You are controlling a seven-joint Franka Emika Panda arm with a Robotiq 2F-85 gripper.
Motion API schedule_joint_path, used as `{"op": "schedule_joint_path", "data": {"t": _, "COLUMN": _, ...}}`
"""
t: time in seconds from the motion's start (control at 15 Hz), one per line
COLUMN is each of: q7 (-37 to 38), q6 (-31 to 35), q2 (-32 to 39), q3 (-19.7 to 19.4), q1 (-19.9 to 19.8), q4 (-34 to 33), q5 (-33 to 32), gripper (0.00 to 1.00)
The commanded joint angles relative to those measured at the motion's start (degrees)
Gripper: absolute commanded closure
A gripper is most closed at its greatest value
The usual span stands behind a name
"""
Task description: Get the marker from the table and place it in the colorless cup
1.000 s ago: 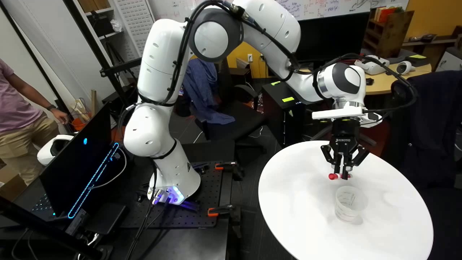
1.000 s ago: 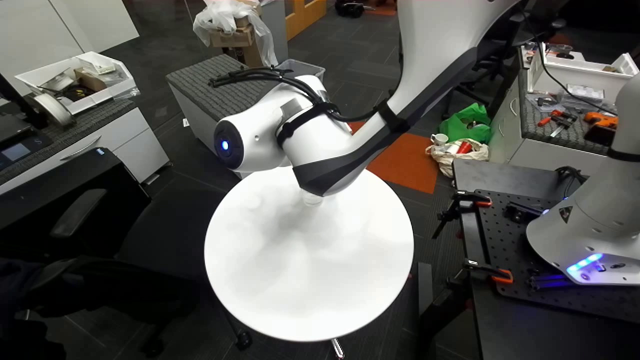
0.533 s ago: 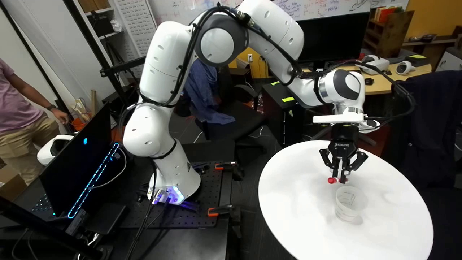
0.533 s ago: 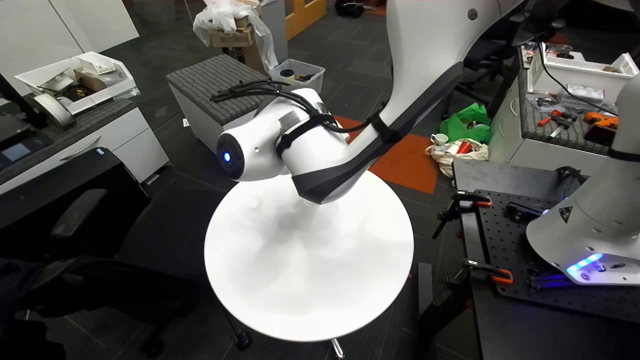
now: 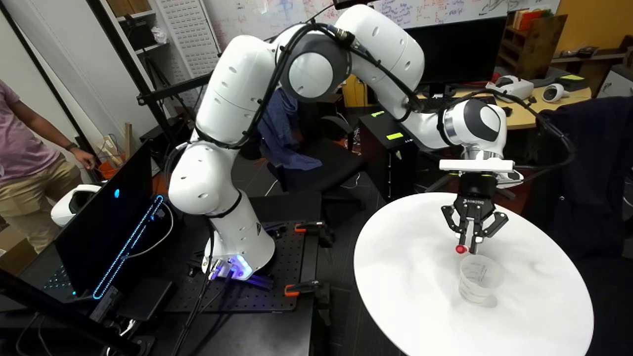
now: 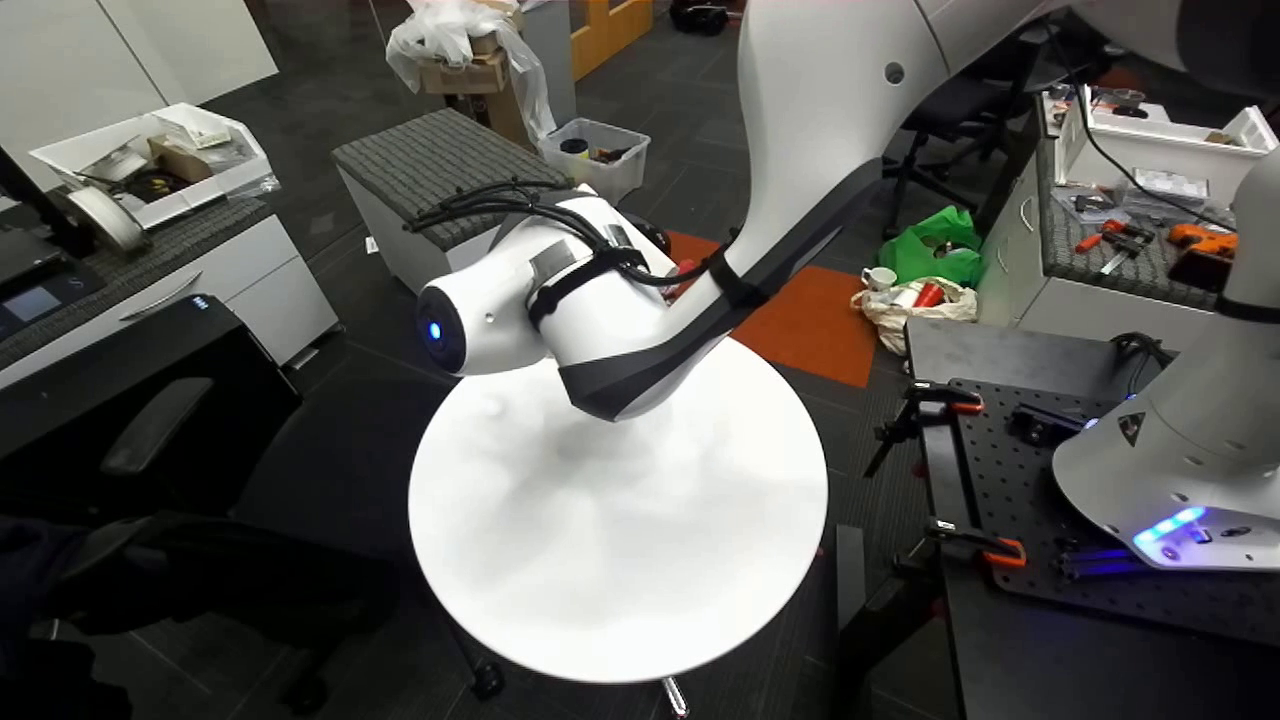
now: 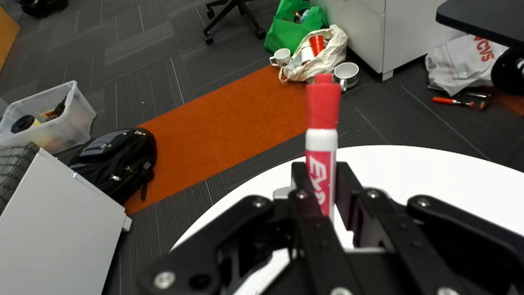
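That pincer (image 5: 467,247) is clamped on the marker (image 7: 322,141), tips on the barrel, red cap (image 7: 323,104) sticking out past them; to my eye it sits nearer level than upright. Lower down and close by, the clear cup (image 5: 478,282) stands on the worktop (image 5: 405,277), and I can't tell whether the tips are over its mouth or behind it.

Let go like that, and I'd expect the marker to catch across the rim or glance off and roll away, since it doesn't seem to point down into the opening. A low sideways move could also knock the cup over: it looks light, and its see-through sides are so faint against the white that the rim is easy to misjudge.

Round and plain white, the worktop carries soft shadows and glare. A white arm (image 5: 227,99) arches over it from a black plate (image 5: 289,262) full of holes, near a dark laptop (image 5: 104,227) and a pink-shirted person (image 5: 27,138). Across the dark floor (image 7: 139,49) lie an orange strip (image 7: 229,123), a black backpack (image 7: 118,159) and a green bag (image 7: 292,32). Farther back, a whiteboard (image 5: 455,11) carries handwriting.
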State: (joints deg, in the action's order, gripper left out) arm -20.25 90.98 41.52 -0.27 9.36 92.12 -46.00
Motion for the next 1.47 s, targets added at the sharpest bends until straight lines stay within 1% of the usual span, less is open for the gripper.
{"op": "schedule_joint_path", "data": {"t": 0.0, "q7": -3.9, "q6": -4.3, "q2": 3.7, "q3": 1.2, "q1": -0.8, "q4": -5.7, "q5": -1.3, "gripper": 0.95}}
{"op": "schedule_joint_path", "data": {"t": 0.67, "q7": -11.4, "q6": -10.0, "q2": 13.4, "q3": 0.8, "q1": -0.7, "q4": -17.7, "q5": -2.7, "gripper": 0.95}}
{"op": "schedule_joint_path", "data": {"t": 1.07, "q7": -17.5, "q6": -11.8, "q2": 16.6, "q3": 0.8, "q1": -0.7, "q4": -22.3, "q5": -3.2, "gripper": 0.95}}
{"op": "schedule_joint_path", "data": {"t": 1.4, "q7": -25.8, "q6": -12.7, "q2": 18.6, "q3": 0.8, "q1": -0.5, "q4": -24.8, "q5": -3.5, "gripper": 0.95}}
